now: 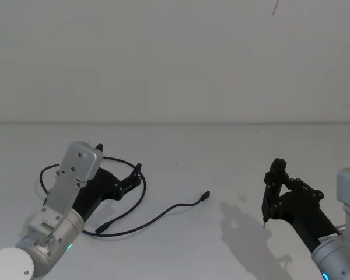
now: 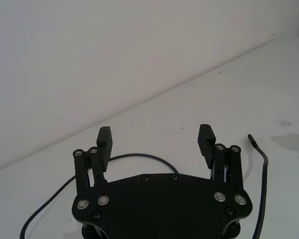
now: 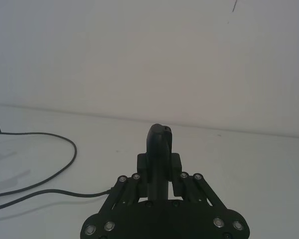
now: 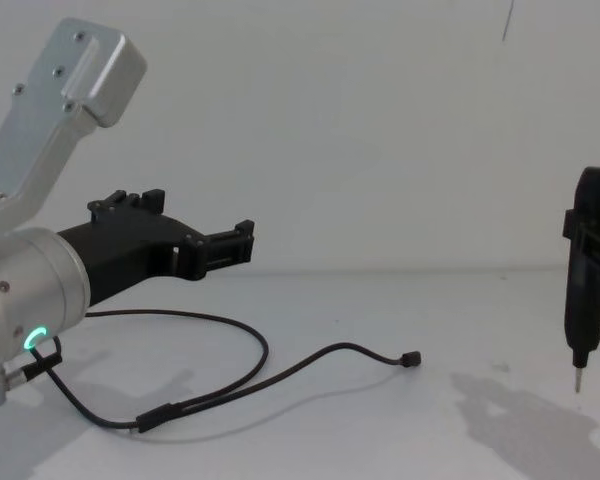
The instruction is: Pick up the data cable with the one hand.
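Two left gripper point(image 2: 155, 135) fingers point(image 2: 104, 138) spread apart, maybe just above the data cable point(image 1: 144, 224); right gripper point(image 3: 159, 165), clamping a tool point(image 3: 159, 134), sits farther.

A white table point(image 1: 181, 169) spreads out in front of me and meets a plain pale wall point(image 1: 163, 58) behind it. On my right a slim black tool point(image 4: 588, 270) stands upright, its pointed metal tip point(image 4: 577, 384) aimed down at the tabletop; whether it touches I cannot tell. Its shadow point(image 4: 520, 415) lies on the table to the tool's left. A thin dark line point(image 1: 275, 7) marks the wall high up.
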